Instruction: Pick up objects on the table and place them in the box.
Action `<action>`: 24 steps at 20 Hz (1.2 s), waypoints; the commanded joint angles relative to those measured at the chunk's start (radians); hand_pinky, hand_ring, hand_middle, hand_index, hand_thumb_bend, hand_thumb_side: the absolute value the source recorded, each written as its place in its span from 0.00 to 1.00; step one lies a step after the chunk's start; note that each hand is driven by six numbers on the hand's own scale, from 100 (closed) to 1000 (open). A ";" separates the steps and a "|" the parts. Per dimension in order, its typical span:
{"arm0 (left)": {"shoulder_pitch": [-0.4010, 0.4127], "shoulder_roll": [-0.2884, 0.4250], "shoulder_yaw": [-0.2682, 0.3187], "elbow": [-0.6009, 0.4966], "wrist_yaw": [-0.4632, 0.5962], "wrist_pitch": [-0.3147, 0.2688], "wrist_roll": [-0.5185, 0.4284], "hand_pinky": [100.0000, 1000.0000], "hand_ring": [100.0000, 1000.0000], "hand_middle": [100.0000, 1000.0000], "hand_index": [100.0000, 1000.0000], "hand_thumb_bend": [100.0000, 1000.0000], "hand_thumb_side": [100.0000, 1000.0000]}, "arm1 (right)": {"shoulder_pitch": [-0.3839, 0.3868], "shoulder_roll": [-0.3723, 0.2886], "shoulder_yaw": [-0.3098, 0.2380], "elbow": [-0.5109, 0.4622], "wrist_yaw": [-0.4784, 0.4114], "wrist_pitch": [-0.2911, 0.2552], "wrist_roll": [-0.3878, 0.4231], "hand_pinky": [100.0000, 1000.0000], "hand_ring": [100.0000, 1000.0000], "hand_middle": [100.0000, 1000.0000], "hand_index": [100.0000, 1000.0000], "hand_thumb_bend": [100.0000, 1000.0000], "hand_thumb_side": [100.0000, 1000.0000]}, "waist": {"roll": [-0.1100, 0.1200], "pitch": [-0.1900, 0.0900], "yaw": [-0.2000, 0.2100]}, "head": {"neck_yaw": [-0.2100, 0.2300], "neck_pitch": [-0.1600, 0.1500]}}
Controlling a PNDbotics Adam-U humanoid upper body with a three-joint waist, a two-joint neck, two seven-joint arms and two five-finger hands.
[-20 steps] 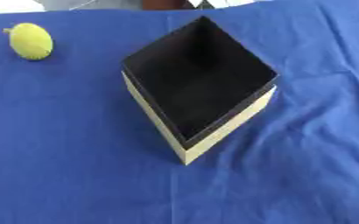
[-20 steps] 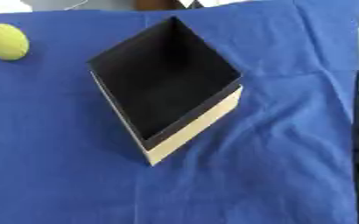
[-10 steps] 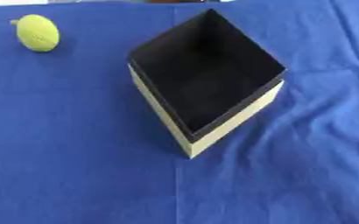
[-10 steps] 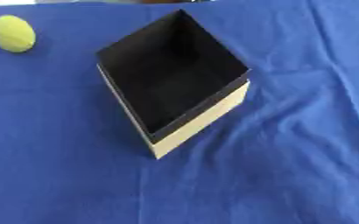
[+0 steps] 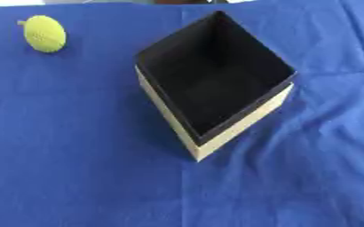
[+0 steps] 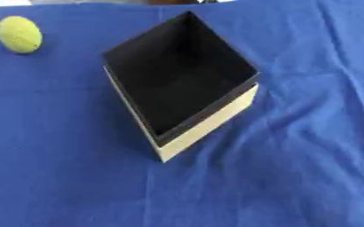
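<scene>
Yellow-green textured fruit [image 5: 45, 33], roundish, small stem nub at left.

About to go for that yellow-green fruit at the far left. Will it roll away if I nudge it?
Probably. The yellow-green fruit looks rounded, slightly oval, so a sideways nudge could roll it across the blue cloth. Its surface seems finely bumpy, which may help fingers hold. The cloth's wrinkles might slow it a little.

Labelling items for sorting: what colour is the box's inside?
Black inside the box, with pale cream outer walls; the left eye view shows it best.
</scene>
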 commanded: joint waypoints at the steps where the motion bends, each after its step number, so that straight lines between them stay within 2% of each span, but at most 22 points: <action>1: -0.038 -0.001 -0.028 0.070 -0.052 0.047 -0.046 0.46 0.94 0.91 0.82 1.00 0.78 | -0.020 -0.008 -0.001 -0.021 -0.006 -0.001 0.005 0.86 0.87 0.79 0.87 0.00 0.00 | 0.017 -0.146 -0.001 | 0.009 -0.017; 4: -0.055 -0.018 -0.063 0.147 -0.099 0.061 -0.094 0.56 0.93 0.88 0.83 1.00 0.74 | -0.020 -0.006 -0.001 -0.021 -0.009 -0.002 0.008 0.86 0.87 0.78 0.87 0.00 0.00 | 0.020 -0.142 -0.002 | 0.015 -0.021; 7: -0.064 -0.025 -0.095 0.218 -0.143 0.031 -0.138 0.70 0.93 0.88 0.87 1.00 0.67 | -0.022 -0.002 -0.001 -0.021 -0.010 -0.003 0.008 0.86 0.86 0.78 0.87 0.00 0.00 | 0.023 -0.140 -0.002 | 0.021 -0.023; 8: -0.067 -0.029 -0.105 0.242 -0.158 0.017 -0.152 0.78 0.93 0.89 0.88 0.99 0.65 | -0.022 0.000 -0.001 -0.021 -0.010 -0.004 0.008 0.86 0.86 0.78 0.87 0.00 0.00 | 0.024 -0.139 -0.003 | 0.024 -0.023; 9: -0.071 -0.032 -0.111 0.266 -0.173 0.003 -0.167 0.78 0.93 0.89 0.88 0.99 0.65 | -0.022 0.002 -0.001 -0.021 -0.010 -0.004 0.008 0.86 0.86 0.78 0.87 0.00 0.00 | 0.025 -0.139 -0.003 | 0.026 -0.023; 10: -0.075 -0.035 -0.119 0.292 -0.189 -0.013 -0.183 0.84 0.92 0.92 0.91 0.95 0.60 | -0.021 0.004 -0.001 -0.021 -0.010 -0.004 0.008 0.86 0.86 0.78 0.86 0.00 0.00 | 0.025 -0.139 -0.003 | 0.029 -0.023; 11: -0.081 -0.039 -0.125 0.318 -0.205 -0.029 -0.199 0.77 0.92 0.93 0.93 0.92 0.58 | -0.021 0.005 -0.002 -0.021 -0.010 -0.004 0.008 0.86 0.86 0.78 0.86 0.00 0.00 | 0.026 -0.139 -0.004 | 0.031 -0.022; 12: -0.087 -0.044 -0.130 0.346 -0.222 -0.046 -0.216 0.63 0.90 0.93 0.94 0.88 0.55 | -0.021 0.006 -0.003 -0.021 -0.009 -0.003 0.008 0.86 0.86 0.78 0.86 0.00 0.00 | 0.026 -0.139 -0.004 | 0.033 -0.021; 13: -0.095 -0.049 -0.132 0.373 -0.239 -0.063 -0.233 0.62 0.90 0.92 0.93 0.84 0.52 | -0.020 0.007 -0.003 -0.021 -0.009 -0.003 0.007 0.86 0.86 0.78 0.86 0.00 0.00 | 0.026 -0.139 -0.004 | 0.035 -0.020; 14: -0.102 -0.055 -0.135 0.401 -0.256 -0.080 -0.250 0.74 0.91 0.92 0.93 0.80 0.47 | -0.019 0.008 -0.004 -0.021 -0.009 -0.002 0.007 0.86 0.86 0.78 0.86 0.00 0.00 | 0.026 -0.140 -0.005 | 0.038 -0.019; 15: -0.110 -0.061 -0.136 0.430 -0.273 -0.098 -0.268 0.80 0.92 0.92 0.92 0.78 0.46 | -0.018 0.009 -0.004 -0.021 -0.009 -0.002 0.007 0.86 0.86 0.78 0.86 0.00 0.00 | 0.027 -0.140 -0.005 | 0.041 -0.018; 16: -0.118 -0.067 -0.136 0.459 -0.291 -0.115 -0.286 0.94 0.95 0.93 0.93 0.72 0.42 | -0.018 0.011 -0.005 -0.021 -0.009 -0.002 0.006 0.86 0.86 0.78 0.86 0.00 0.00 | 0.027 -0.140 -0.005 | 0.044 -0.017; 17: -0.127 -0.074 -0.134 0.487 -0.308 -0.133 -0.303 0.98 0.98 0.95 0.95 0.68 0.39 | -0.017 0.013 -0.006 -0.021 -0.009 -0.002 0.005 0.86 0.86 0.78 0.86 0.00 0.00 | 0.027 -0.140 -0.005 | 0.047 -0.017; 21: -0.168 -0.106 -0.123 0.589 -0.373 -0.197 -0.367 1.00 1.00 0.98 0.95 0.58 0.31 | -0.014 0.019 -0.009 -0.021 -0.010 -0.001 0.002 0.86 0.87 0.78 0.86 0.00 0.00 | 0.027 -0.142 -0.005 | 0.058 -0.014; 24: -0.186 -0.123 -0.100 0.625 -0.420 -0.244 -0.414 0.96 1.00 0.99 0.95 0.58 0.27 | -0.013 0.021 -0.010 -0.021 -0.009 0.000 0.001 0.86 0.87 0.78 0.86 0.00 0.00 | 0.025 -0.142 -0.005 | 0.061 -0.011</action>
